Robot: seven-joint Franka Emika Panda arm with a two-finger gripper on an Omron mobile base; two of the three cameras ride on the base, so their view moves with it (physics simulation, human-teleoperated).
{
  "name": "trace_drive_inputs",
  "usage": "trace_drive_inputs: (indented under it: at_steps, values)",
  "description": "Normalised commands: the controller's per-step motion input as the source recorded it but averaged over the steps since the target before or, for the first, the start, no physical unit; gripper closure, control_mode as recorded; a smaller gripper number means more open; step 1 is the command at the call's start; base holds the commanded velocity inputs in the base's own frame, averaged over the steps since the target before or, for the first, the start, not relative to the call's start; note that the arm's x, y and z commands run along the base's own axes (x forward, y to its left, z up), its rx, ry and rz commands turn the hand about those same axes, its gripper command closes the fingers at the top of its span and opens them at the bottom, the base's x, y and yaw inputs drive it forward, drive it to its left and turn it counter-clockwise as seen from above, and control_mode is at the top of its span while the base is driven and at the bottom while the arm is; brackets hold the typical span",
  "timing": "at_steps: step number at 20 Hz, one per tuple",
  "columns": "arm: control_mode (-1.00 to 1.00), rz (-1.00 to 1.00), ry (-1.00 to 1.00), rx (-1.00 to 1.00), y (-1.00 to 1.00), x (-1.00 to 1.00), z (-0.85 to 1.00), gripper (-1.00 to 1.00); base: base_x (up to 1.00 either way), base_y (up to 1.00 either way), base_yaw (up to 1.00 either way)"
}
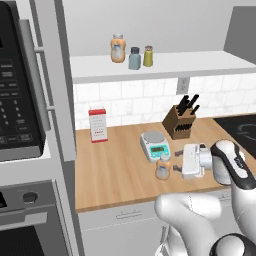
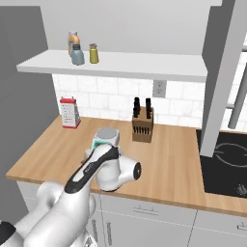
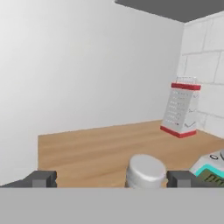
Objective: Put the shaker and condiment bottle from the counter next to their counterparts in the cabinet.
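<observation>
The olive-yellow shaker (image 1: 148, 56) (image 2: 93, 53) stands in the cabinet (image 1: 200, 65) beside the grey-teal shaker (image 1: 134, 58) (image 2: 77, 54) and the wider orange bottle (image 1: 118, 48). The slim condiment bottle (image 1: 163, 167) stands upright on the counter (image 1: 115, 165), in front of the scale. My gripper (image 1: 175, 167) is level with it just to its right, pointing left. In the hand view the bottle's pale cap (image 3: 145, 171) sits between the open fingers of my gripper (image 3: 111, 179), nearer the right fingertip (image 3: 181, 178), and nothing is held.
A digital scale (image 1: 155, 145) (image 3: 210, 173) sits just behind the bottle. A knife block (image 1: 180, 122) stands by the backsplash, and a red-trimmed grater (image 1: 98, 125) (image 3: 181, 109) at the counter's far left. A stovetop (image 2: 226, 164) lies to the right, and oven and microwave (image 1: 20, 100) to the left.
</observation>
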Motion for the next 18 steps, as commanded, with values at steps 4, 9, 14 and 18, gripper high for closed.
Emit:
trace_drive_inputs:
  at_steps: [4,9,14,18]
  values:
    - [-1.00,0.00,0.26,-0.06,0.00,0.26,-0.12,-1.00,0.00,0.00,0.00]
    - [-1.00,0.00,0.06,0.02,0.00,0.16,0.00,-1.00,0.00,0.00,0.00]
    - [-1.00,0.00,0.01,0.01,0.00,0.00,-0.03,-1.00,0.00,0.00,0.00]
    - [-1.00,0.00,0.00,0.00,0.00,0.00,-0.11,-1.00,0.00,0.00,0.00]
